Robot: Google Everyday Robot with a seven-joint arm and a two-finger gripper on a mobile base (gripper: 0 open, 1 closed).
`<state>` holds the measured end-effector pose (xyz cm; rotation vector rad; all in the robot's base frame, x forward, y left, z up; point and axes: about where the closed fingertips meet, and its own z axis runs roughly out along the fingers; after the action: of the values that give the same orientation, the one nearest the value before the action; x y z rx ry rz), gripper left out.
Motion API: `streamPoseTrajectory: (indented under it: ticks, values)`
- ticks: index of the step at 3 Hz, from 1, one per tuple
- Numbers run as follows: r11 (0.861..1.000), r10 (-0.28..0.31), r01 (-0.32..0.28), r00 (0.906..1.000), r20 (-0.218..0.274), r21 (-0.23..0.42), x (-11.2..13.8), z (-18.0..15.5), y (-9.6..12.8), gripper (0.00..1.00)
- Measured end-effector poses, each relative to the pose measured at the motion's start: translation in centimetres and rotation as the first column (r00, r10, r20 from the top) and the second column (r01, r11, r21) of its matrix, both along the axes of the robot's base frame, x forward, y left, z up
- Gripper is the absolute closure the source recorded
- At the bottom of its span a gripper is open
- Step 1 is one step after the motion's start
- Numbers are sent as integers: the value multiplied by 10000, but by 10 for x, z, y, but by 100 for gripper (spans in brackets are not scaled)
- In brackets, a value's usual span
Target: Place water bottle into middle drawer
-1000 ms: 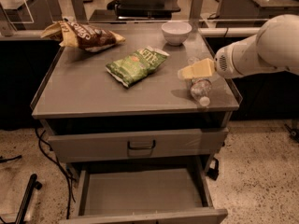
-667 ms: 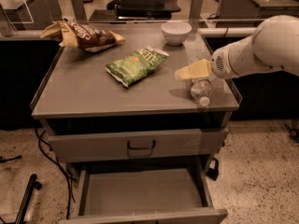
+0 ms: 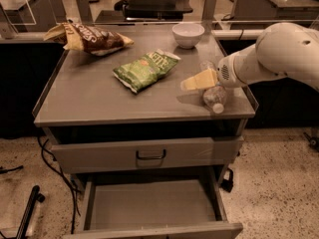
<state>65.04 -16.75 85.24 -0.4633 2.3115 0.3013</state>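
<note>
Far left, back corner of top (image 3: 84, 103): brown bag (image 3: 92, 38), flat, prob. just clutter. Next, centre: green bag (image 3: 144, 69), flat too, well apart from work area. Below, under shut drawer front (image 3: 99, 156) w/ handle: middle drawer (image 3: 149, 205), pulled out, likely so as to be ready for the drop. Back right: bowl (image 3: 188, 34), upright. Right edge: gripper (image 3: 199, 79), low, reaching in from right, just over bottle (image 3: 214, 98); open or closed, cannot tell. Bottle on its side on top, cap toward front, near edge, not yet in drawer. Count: 2 bags, 1 bowl, 1 bottle, 2 drawers, 1 gripper.
</note>
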Motion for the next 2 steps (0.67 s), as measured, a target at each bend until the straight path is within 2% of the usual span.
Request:
streamPoseTrajectory:
  ticks: [1,2]
  values:
    - [9999,74,-76,9998,-205,-107,3,-12,4,0]
    - [9999,74,-77,9998,-205,-107,3,-12,5,19]
